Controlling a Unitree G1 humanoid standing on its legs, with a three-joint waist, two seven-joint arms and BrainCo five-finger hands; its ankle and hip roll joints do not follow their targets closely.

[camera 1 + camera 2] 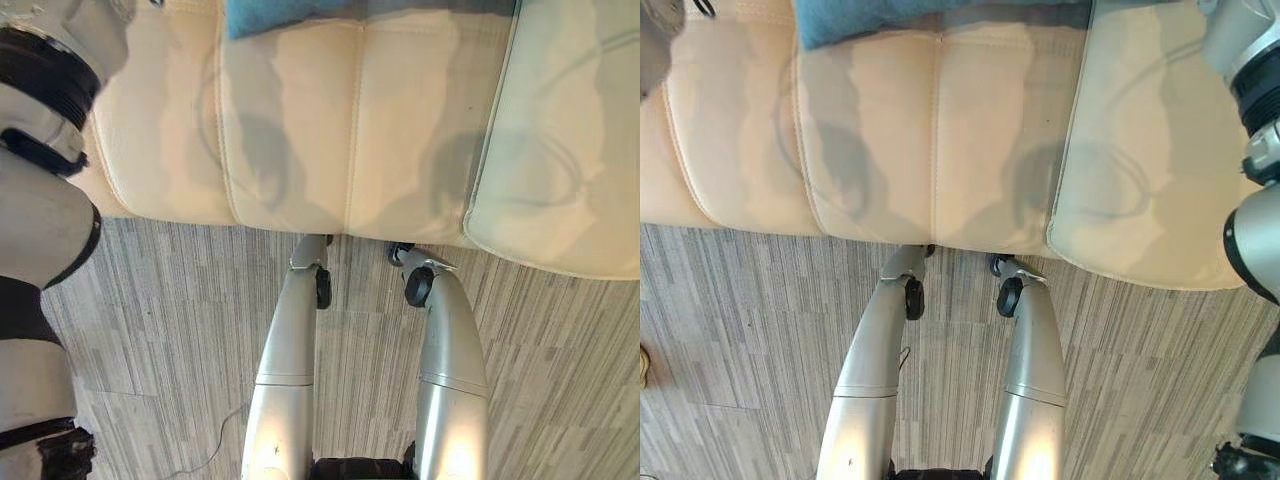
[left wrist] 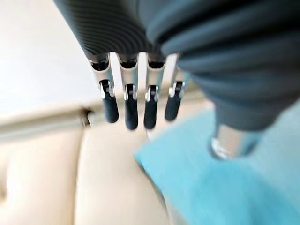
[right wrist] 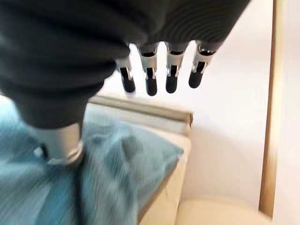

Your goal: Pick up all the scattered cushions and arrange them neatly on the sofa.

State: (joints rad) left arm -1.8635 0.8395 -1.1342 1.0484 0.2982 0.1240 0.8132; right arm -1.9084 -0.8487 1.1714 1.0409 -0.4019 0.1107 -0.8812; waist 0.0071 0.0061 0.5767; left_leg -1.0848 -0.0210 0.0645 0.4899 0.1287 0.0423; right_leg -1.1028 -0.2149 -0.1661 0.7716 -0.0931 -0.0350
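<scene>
- A cream leather sofa [image 1: 940,130] runs across the upper half, its seat split by stitched seams.
- The edge of a blue cushion [image 1: 870,18] lies on the seat near the back.
- Grey striped carpet [image 1: 750,320] lies in front of the sofa.

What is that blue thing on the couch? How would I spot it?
Start at the cream sofa ahead of the robot. Toward the back of its seat lies a blue-green cushion, between the robot's left hand and right hand. It is ribbed fabric, the one coloured thing against smooth pale leather.
</scene>
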